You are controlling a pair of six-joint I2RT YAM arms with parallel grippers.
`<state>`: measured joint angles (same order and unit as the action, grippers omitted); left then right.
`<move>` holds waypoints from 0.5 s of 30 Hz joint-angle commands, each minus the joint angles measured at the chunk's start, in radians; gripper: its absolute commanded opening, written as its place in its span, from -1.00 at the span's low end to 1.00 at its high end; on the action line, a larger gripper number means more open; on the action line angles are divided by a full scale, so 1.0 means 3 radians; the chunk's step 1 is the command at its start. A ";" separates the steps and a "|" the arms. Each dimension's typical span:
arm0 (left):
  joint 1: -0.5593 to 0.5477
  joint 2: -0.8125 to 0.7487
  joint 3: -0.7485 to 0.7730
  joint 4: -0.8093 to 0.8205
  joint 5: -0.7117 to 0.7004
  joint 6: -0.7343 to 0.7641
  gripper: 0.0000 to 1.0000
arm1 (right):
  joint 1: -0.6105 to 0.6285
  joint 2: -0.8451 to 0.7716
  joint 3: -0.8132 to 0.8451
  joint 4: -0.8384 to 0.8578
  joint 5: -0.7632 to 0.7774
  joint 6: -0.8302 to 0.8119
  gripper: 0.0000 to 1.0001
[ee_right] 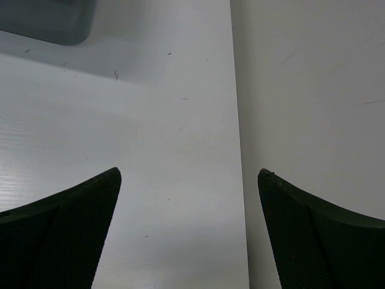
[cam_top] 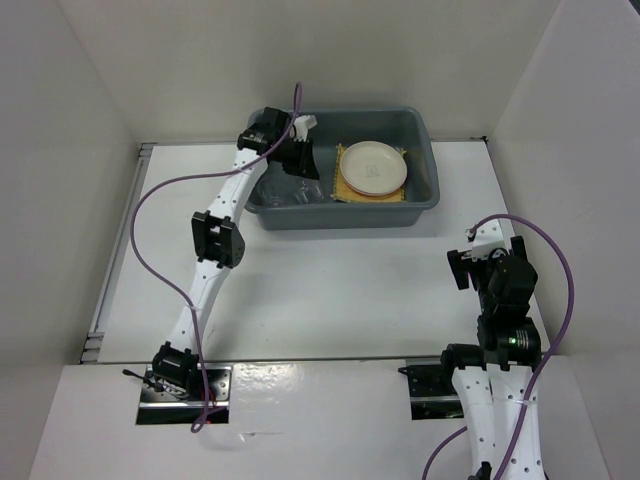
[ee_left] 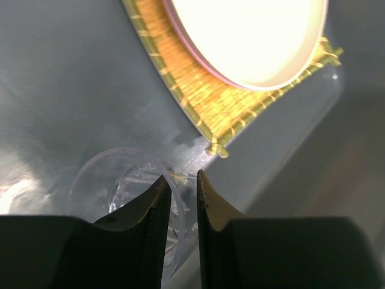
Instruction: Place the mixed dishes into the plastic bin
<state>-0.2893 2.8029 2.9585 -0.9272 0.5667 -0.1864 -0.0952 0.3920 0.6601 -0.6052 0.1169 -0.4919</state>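
The grey plastic bin (cam_top: 431, 150) stands at the back of the table. Inside it on the right, the cream plate (cam_top: 372, 167) lies on the yellow woven mat (cam_top: 347, 192). In the left wrist view the plate (ee_left: 252, 36) has a thin pink edge under it, and I cannot tell whether that is the pink bowl. The mat (ee_left: 204, 99) lies on the bin floor (ee_left: 60, 72). My left gripper (cam_top: 299, 165) reaches into the bin's left half. Its jaws (ee_left: 180, 176) are shut on the rim of the clear cup (ee_left: 114, 177). My right gripper (cam_top: 487, 258) is open and empty over the table (ee_right: 189, 174).
White walls enclose the table on the left, back and right. A corner of the bin (ee_right: 48, 21) shows at the top left of the right wrist view. The right wall meets the table just right of the right gripper.
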 commanded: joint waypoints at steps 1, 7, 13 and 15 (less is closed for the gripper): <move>-0.0043 -0.0297 0.0078 0.0002 -0.0334 0.0120 -1.00 | 0.0031 -0.0008 -0.0022 0.0161 0.0030 0.0034 0.97; -0.0267 -0.0461 0.0186 -0.0059 -0.1238 0.0151 -1.00 | 0.0031 -0.0038 -0.0022 0.0161 0.0030 0.0034 0.97; -0.0569 -0.0467 0.0278 -0.0156 -0.2138 0.0115 -1.00 | 0.0031 -0.0038 -0.0022 0.0161 0.0030 0.0065 0.97; -0.0646 -0.0420 0.0278 -0.0156 -0.2292 0.0115 -1.00 | 0.0031 -0.0038 -0.0022 0.0161 0.0030 0.0065 0.97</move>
<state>-0.4500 2.7331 2.9994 -0.9718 0.0341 -0.1596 -0.0952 0.3878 0.6601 -0.6052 0.1169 -0.4877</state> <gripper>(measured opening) 0.044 0.985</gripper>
